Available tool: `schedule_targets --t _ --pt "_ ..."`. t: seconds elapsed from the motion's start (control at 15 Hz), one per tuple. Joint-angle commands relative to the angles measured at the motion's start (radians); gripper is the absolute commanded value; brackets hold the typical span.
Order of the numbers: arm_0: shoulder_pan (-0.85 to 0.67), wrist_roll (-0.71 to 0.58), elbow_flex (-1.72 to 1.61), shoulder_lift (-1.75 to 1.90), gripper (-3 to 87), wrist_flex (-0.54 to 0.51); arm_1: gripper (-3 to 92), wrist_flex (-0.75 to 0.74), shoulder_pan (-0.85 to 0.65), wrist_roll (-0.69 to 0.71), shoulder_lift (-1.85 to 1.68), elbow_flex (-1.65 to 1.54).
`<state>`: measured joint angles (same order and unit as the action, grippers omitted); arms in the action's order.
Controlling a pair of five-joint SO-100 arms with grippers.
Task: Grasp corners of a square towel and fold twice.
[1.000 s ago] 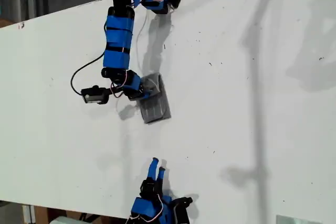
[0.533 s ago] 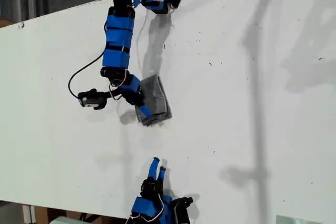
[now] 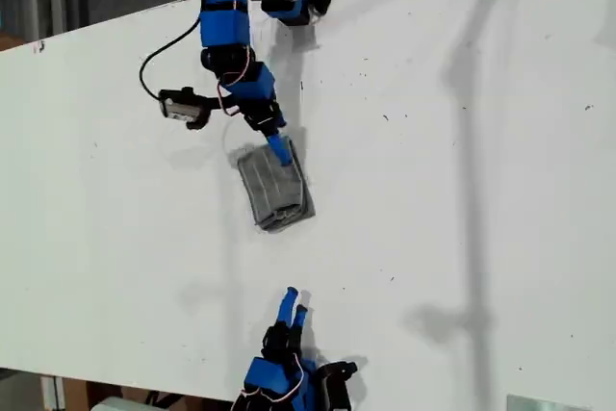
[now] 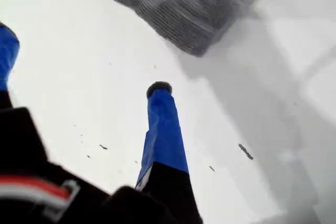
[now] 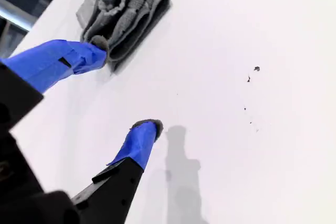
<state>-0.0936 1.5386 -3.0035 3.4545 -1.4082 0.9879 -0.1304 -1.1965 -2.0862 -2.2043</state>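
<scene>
Lying folded, one towel (image 3: 274, 189) between two open blue hands.

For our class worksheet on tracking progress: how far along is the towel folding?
Done: the towel lies folded small, its layers stacked. In hand: nothing; my first gripper hangs open beside it, and my second gripper is open and apart. Left: perhaps only neatening the edges.
</scene>
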Motion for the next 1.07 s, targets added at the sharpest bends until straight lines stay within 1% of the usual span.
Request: schedule_targets --t 0.0,0.2,0.27,0.33,0.4,0.47,0.53,0.6,0.67,0.73,0.8,0.87,0.93,1.0 --pt "-0.02 -0.038 0.003 0.008 25.6 0.023 45.4 -0.064 0.02 -0.077 -0.135 -0.16" --pt "-0.02 -0.084 -0.003 0.009 25.0 0.032 44.2 -0.095 0.092 -0.215 -0.322 -0.351" --pt "-0.018 -0.091 -0.009 0.011 24.7 0.041 46.8 -0.109 0.121 -0.235 -0.382 -0.39" --pt "-0.015 -0.095 -0.026 0.011 24.7 0.06 45.1 -0.11 0.135 -0.25 -0.417 -0.414" --pt "-0.02 -0.061 -0.074 0.011 24.5 0.066 36.5 -0.114 0.149 -0.259 -0.453 -0.446" --pt "-0.017 -0.084 -0.107 0.009 24.3 0.091 28.7 -0.11 0.16 -0.27 -0.505 -0.491" --pt "-0.006 -0.097 -0.103 0.011 24.2 0.081 25.8 -0.075 0.175 -0.301 -0.578 -0.54" --pt "-0.006 -0.091 -0.103 0.011 24.1 0.081 25.5 -0.023 0.196 -0.345 -0.672 -0.597" --pt "-0.014 -0.179 -0.106 0.011 24.1 0.089 25.5 0.078 0.219 -0.44 -0.804 -0.655" --pt "-0.015 -0.307 -0.112 0.011 23.9 0.097 25.4 0.241 0.247 -0.557 -0.973 -0.695" --pt "-0.006 -0.33 -0.112 0.011 23.4 0.098 25.8 0.379 0.287 -0.563 -1.207 -0.716" --pt "0.009 -0.321 -0.114 0.011 22.8 0.098 25.1 0.388 0.295 -0.541 -1.181 -0.681" --pt "0.014 -0.356 -0.114 0.011 22.0 0.098 25.1 0.388 0.342 -0.552 -1.203 -0.696" --pt "0.009 -0.423 -0.114 0.011 21.4 0.1 24.3 0.4 0.373 -0.495 -1.203 -0.69"
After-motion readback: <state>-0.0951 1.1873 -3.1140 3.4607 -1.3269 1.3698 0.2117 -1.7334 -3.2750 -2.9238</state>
